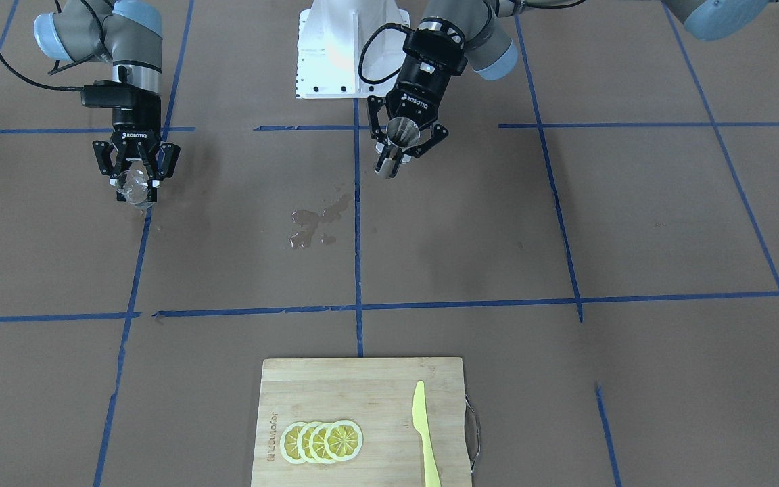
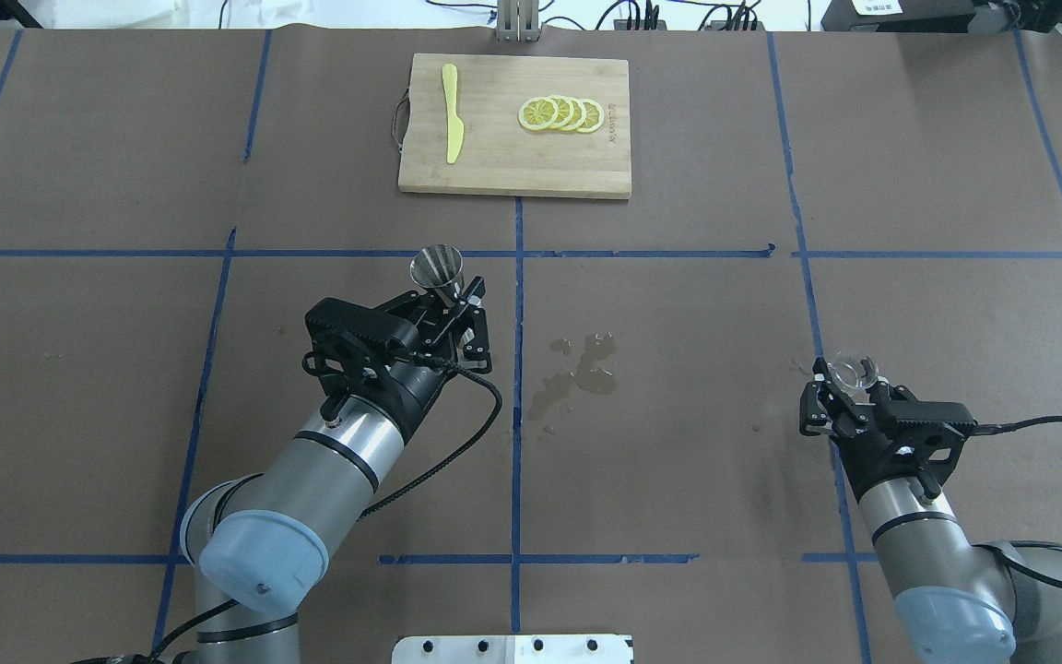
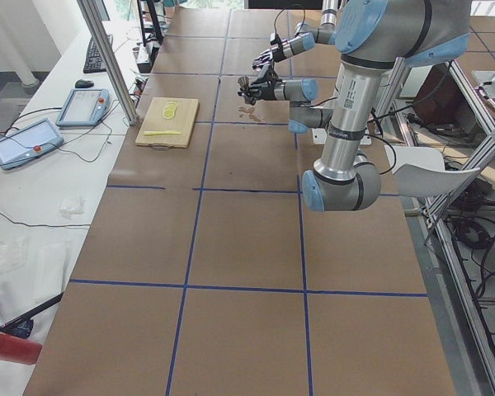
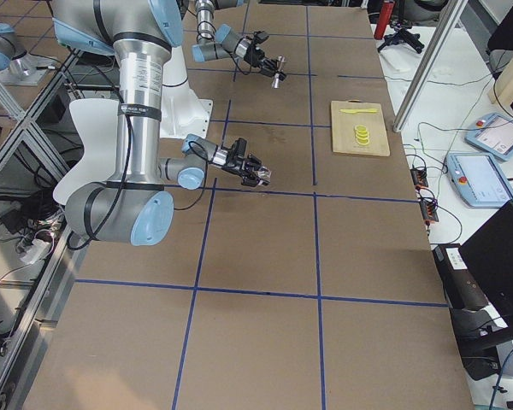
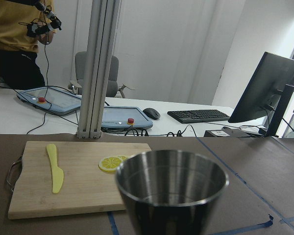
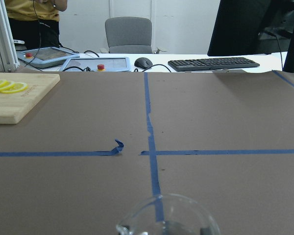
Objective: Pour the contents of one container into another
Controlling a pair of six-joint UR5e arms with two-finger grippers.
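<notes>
left gripper point(image 1: 403, 145): fingers clamped on the waist of the jigger point(image 1: 404, 131), one finger on each side. Held above the table point(image 2: 79, 387).
jigger, attitude: wide cone stands out past the fingertips. In the left wrist view its open rim fills the lower middle and reads about level. Contents: cannot tell.
right gripper point(image 1: 137, 182): fingers closed around the glass cup point(image 1: 134, 191), which sits right at the fingertips. Held above the table.
glass cup, attitude: in the right wrist view only the rim shows, at the bottom edge, with a small pour lip on its left. Contents: cannot tell.
spacing: the two grippers are well apart; jigger and cup do not touch.
puddle point(image 2: 577, 373): wet patch on the table between the two grippers, nearer the left one, to that gripper's right.
cutting board point(image 2: 494, 171): ahead of the left gripper, at the far side of the table from the robot.
lemon slices point(image 2: 560, 113): overlapping row on the board, ahead of the left gripper and to its right.
knife point(image 2: 451, 124): yellow, flat on the board, almost straight ahead of the left gripper, apart from the slices.
</notes>
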